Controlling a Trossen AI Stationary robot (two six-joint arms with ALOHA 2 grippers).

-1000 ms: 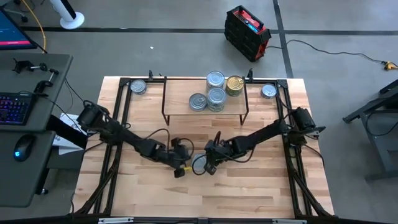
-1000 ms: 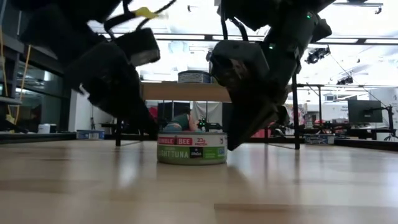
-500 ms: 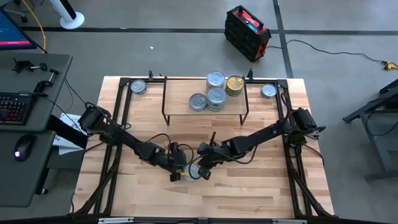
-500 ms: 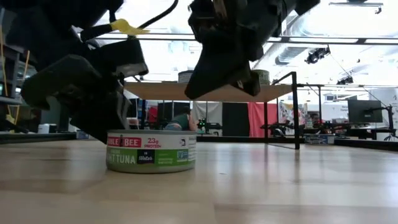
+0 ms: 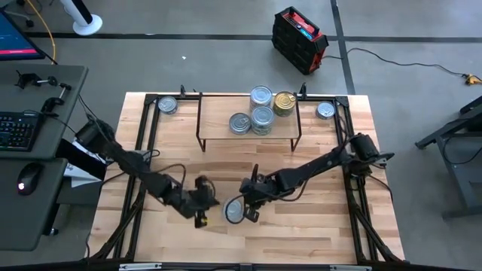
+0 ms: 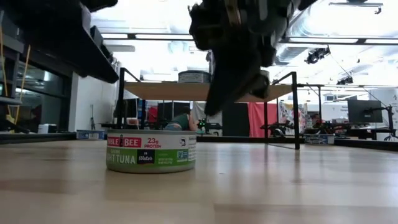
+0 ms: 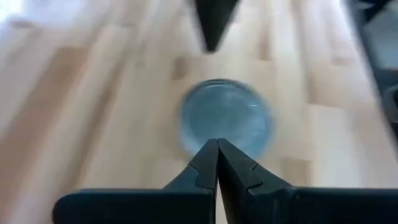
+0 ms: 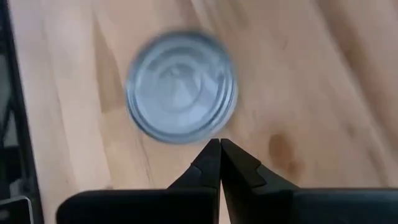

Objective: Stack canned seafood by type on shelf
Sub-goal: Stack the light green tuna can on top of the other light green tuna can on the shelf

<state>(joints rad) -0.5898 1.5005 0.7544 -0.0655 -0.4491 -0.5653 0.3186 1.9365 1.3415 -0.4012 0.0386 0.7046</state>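
— Surface and room?
— Pale wood-plank worktop (image 5: 301,226), smooth with visible grain, on a grey floor. Desk with keyboard (image 5: 16,129) beyond the left edge; red-and-black case (image 5: 299,39) on the floor past the far edge. From table height: bright ceiling lights and a monitor (image 6: 364,112) in the room behind.

— Largest thing on it?
— The shelf (image 5: 248,124), a light wooden board on thin black wire legs, at the middle of the far edge. On top: three silver-lidded tins (image 5: 254,113) and one gold tin (image 5: 284,102), bunched together.

— Other tins?
— One silver tin (image 5: 167,105) at the far left corner, another (image 5: 325,110) at the far right corner. A single flat round tuna tin (image 5: 234,211) near the middle of the near half, upright on the wood.

— Arms?
— Left gripper (image 5: 201,203) just left of that tin, right gripper (image 5: 250,202) just beside it on the right. Fingers pressed together on both, holding nothing.

— Anything seen in one view only?
— Green-and-white label with red band, readable only at table height (image 6: 151,151). Ribbed round silver lid only from above and from the wrists (image 7: 226,117) (image 8: 181,86), tin lying ahead of each closed pair.
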